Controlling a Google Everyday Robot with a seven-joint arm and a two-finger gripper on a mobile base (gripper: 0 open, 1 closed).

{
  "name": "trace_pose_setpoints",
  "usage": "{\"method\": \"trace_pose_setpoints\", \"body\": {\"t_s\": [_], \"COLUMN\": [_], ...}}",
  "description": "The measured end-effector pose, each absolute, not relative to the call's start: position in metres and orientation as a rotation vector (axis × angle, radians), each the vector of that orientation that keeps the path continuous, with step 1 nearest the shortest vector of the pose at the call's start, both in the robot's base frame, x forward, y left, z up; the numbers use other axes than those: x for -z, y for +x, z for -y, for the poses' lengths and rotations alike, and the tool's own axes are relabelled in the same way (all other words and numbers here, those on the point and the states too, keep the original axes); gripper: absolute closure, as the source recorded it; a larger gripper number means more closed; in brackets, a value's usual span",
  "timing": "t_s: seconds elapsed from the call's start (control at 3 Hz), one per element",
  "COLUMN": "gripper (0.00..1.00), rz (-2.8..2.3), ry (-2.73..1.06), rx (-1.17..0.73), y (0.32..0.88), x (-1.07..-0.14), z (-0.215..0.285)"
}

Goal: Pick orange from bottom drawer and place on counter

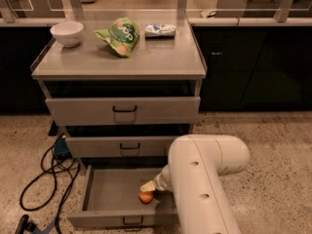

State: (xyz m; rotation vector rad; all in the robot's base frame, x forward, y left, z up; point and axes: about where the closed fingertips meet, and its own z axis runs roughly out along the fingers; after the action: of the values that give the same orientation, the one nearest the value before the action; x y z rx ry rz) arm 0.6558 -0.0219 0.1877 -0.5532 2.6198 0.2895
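The bottom drawer [105, 189] of the grey cabinet stands pulled out. The orange [145, 197] lies on its floor toward the right side. My gripper [148, 189] reaches down into the drawer from my white arm [202, 179] and sits right over the orange, touching or nearly touching its top. The arm hides the drawer's right part. The counter [146, 57] is the grey top of the cabinet above the three drawers.
On the counter stand a white bowl [67, 32], a green chip bag [119, 35] and a small white packet [160, 29]. The top drawer [124, 109] and middle drawer [122, 146] stick out slightly. Black cables [46, 172] lie on the floor at left.
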Motion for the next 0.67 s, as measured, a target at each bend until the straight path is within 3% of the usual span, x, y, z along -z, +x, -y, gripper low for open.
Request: {"method": "trace_pose_setpoints", "body": {"t_s": [0.67], "gripper": [0.00], "rz": [-2.761], "ry": [-0.553], "rx": [-0.472], "y": [0.627], "x": [-0.120], "z": [0.017]}}
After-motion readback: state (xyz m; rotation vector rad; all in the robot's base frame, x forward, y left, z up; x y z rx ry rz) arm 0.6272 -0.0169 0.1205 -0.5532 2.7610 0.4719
